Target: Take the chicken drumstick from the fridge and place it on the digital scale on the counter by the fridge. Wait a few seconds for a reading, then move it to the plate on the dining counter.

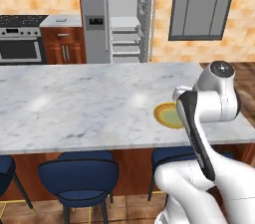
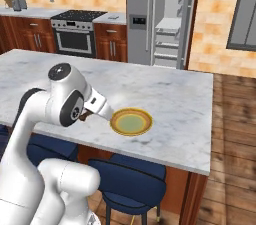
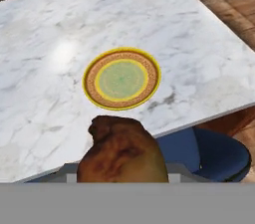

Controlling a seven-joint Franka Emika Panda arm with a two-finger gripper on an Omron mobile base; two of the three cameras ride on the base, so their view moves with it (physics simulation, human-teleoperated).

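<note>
The chicken drumstick (image 3: pixel 122 153), brown and lumpy, sits at the bottom of the hand view, above the near edge of the dining counter (image 3: pixel 55 29). My gripper (image 2: pixel 102 110) is shut on it, and the meat hides the fingertips. The yellow-tan plate (image 3: pixel 121 79) with its orange rim lies bare on the marble just beyond the drumstick. In the base views the plate (image 2: pixel 131 121) (image 1: pixel 167 115) is close beside my hand. Across the room stands the fridge (image 1: pixel 119 14) (image 2: pixel 160 14) with one door open and white shelves showing. A flat grey slab, apparently the digital scale (image 1: pixel 61 19), lies on the short counter left of the fridge.
Dark-blue stools (image 1: pixel 78 175) (image 2: pixel 127 181) stand under the near edge of the dining counter (image 1: pixel 74 103). A stove with an oven (image 1: pixel 20 41) sits left of the short counter. Wood floor (image 2: pixel 235 134) runs along the island's right end.
</note>
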